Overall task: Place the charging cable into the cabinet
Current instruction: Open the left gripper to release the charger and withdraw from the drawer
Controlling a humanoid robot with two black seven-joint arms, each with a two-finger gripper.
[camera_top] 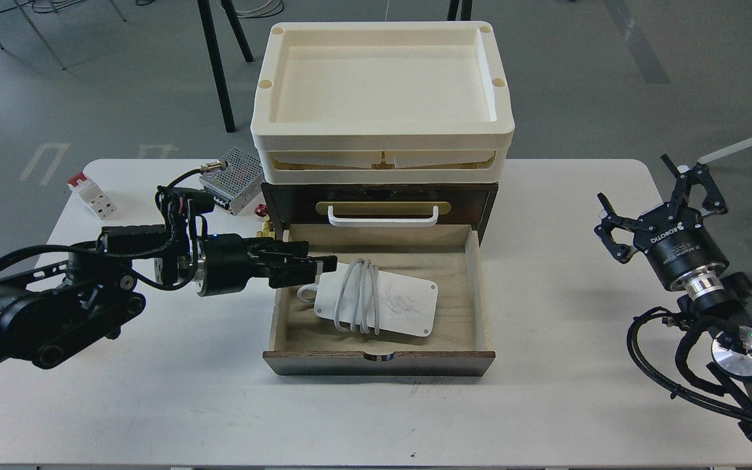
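Two arms in view, cable lying in the open drawer

Two arms show from my seat. My left gripper (324,264) reaches level over the drawer's left wall, fingers close together at the plate's left edge; I cannot tell whether they pinch it. The charging cable (376,301) lies inside the pulled-out drawer (474,287) of the cabinet (379,209), tilted, apart from the right wall. My right gripper (660,196) is raised at the table's right edge, fingers spread wide and empty; its body reads ROBOTIQ. The table (578,365) is bare between drawer and right arm. A grey power-supply box (232,179) sits behind my left arm
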